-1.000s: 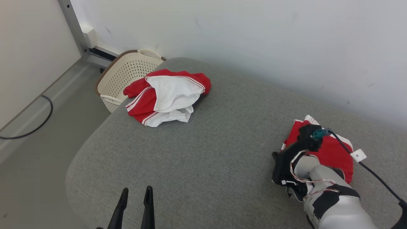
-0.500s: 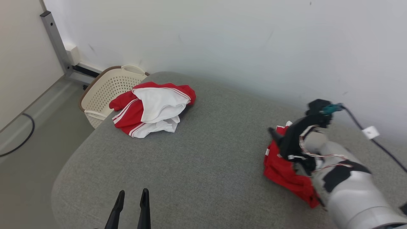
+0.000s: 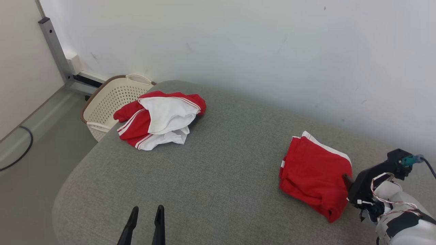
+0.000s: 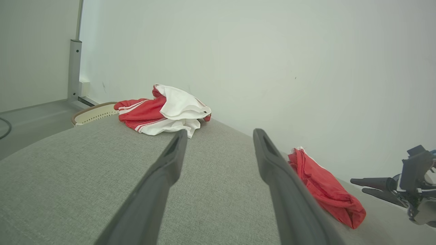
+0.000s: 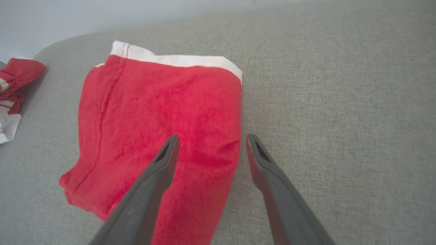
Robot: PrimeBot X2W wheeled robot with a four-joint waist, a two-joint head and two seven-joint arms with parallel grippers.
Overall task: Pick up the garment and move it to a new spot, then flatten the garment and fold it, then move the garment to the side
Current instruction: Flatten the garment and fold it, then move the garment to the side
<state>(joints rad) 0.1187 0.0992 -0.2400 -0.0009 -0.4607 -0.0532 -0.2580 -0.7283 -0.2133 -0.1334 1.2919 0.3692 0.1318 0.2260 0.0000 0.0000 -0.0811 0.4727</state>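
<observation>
A folded red garment (image 3: 315, 175) with a white hem lies flat on the right part of the grey cushioned surface (image 3: 221, 177). The right wrist view looks down on the same garment (image 5: 153, 129). My right gripper (image 3: 344, 178) is open just off its right edge and holds nothing. In the right wrist view, the right gripper (image 5: 210, 137) has one finger over the red cloth and the other over bare grey fabric. My left gripper (image 3: 147, 207) is open and empty at the near edge, far from the garment (image 4: 323, 187). The left wrist view shows the left gripper (image 4: 220, 132) and, far right, the right gripper (image 4: 357, 186).
A crumpled red and white garment (image 3: 160, 119) sits at the far left corner of the surface. A cream perforated basket (image 3: 112, 102) stands on the floor behind that corner. A white wall runs along the back. A dark cable (image 3: 20, 149) lies on the floor at left.
My right gripper has opened, let go of the folded red garment and drawn back to its right; the garment now lies flat. The head camera has also shifted.
</observation>
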